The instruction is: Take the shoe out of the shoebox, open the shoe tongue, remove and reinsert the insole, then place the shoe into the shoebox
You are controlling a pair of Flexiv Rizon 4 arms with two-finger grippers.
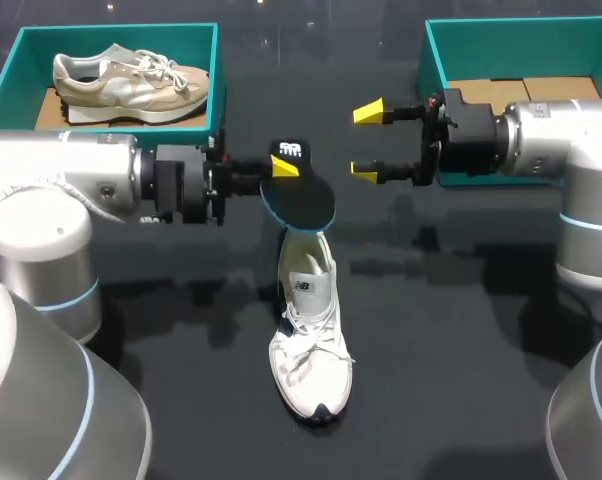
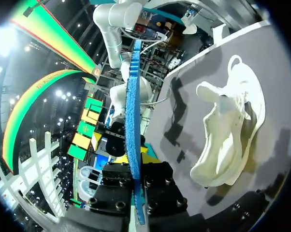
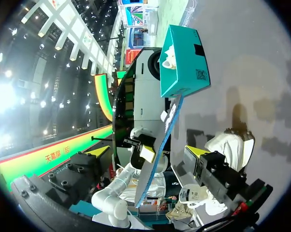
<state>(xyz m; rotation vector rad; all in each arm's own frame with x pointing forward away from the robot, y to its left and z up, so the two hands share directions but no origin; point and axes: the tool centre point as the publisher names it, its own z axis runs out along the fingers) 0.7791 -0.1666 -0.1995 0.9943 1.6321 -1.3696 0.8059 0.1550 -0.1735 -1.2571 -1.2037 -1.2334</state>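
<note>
Two teal open boxes stand at the far corners: the left shoebox (image 1: 121, 34) holds a beige suede sneaker (image 1: 129, 82), the right shoebox (image 1: 434, 70) only brown cardboard (image 1: 521, 90). One white mesh sneaker (image 1: 311, 340) lies mid black table (image 1: 461, 380), outside both boxes, toe toward the robot. Above its heel the left gripper (image 1: 281, 170) is clamped on a dark blue-edged insole (image 1: 301, 200). Only the left wrist view shows the insole edge-on between the fingers. Just beside the insole, the right gripper (image 1: 366, 141) is spread wide and holds nothing. Its wrist view shows the insole ahead of its tips.
</note>
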